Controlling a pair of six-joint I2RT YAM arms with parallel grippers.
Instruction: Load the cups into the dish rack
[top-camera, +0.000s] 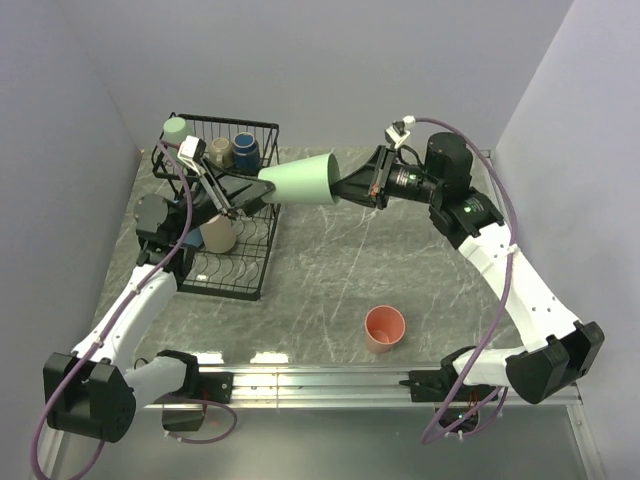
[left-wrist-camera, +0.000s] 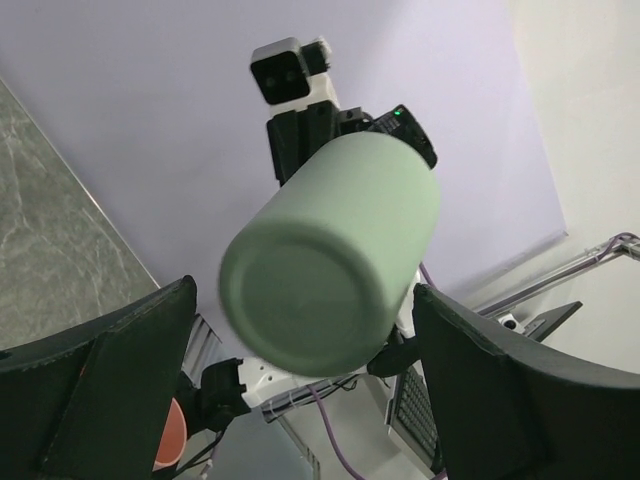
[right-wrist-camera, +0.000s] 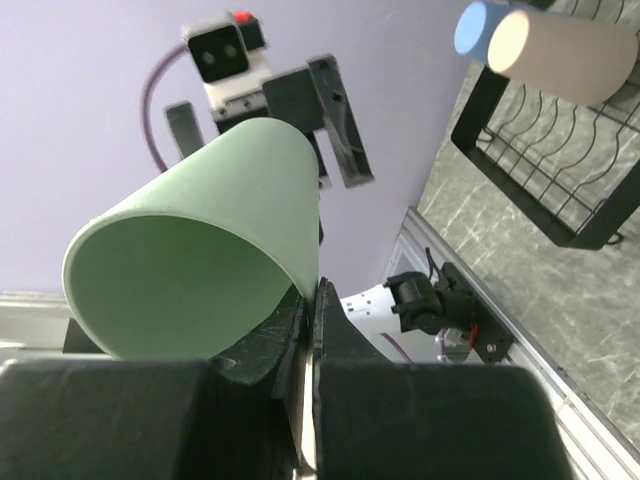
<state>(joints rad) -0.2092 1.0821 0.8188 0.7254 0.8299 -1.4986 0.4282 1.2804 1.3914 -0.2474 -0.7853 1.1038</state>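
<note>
A pale green cup lies on its side in the air beside the dish rack. My right gripper is shut on its rim, one finger inside the mouth. The cup's base points at my left gripper, which is open. Its fingers stand either side of the base, apart from it. A salmon cup stands on the table. In the rack are a pale green cup, a beige mug, a dark-blue cup and a beige tumbler. A light blue cup stands beside the beige one.
The black wire rack stands at the back left of the grey marble table, close to the left wall. The metal rail with both arm bases runs along the near edge. Walls close in the back and both sides.
</note>
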